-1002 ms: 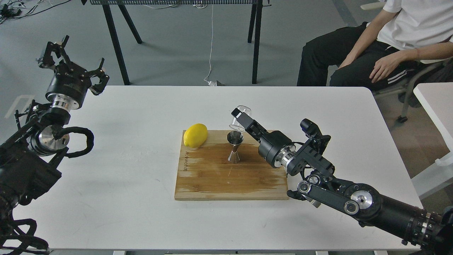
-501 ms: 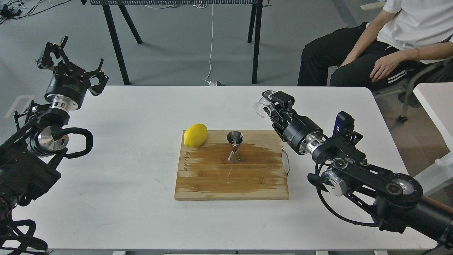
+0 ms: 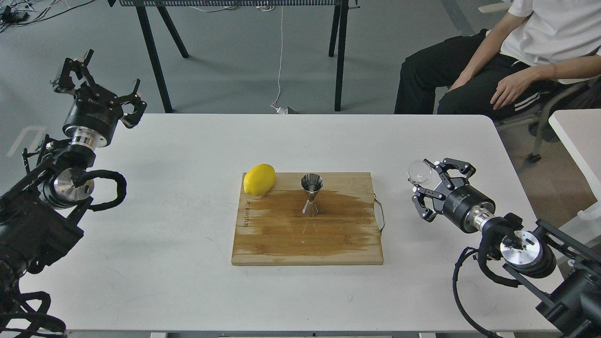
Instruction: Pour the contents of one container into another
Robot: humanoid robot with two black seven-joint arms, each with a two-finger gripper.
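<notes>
Fingers (image 3: 425, 211) of right gripper (image 3: 434, 188) holding glass cup (image 3: 419, 172), near table (image 3: 188, 291) edge

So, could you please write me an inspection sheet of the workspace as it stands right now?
Surface: white table, with a wooden cutting board in the middle, darker across its centre.
Job's things: steel jigger upright on the board; clear glass cup at the tips of the right claw, to the right of the board.
Clutter: lemon on the board's far left corner.
Grippers: right claw's fingers hold the cup; left claw open, raised over the table's far left corner, holding nothing.
Cables: white cord on the floor beyond the table.
Surroundings: seated person far right; black table legs behind.
</notes>
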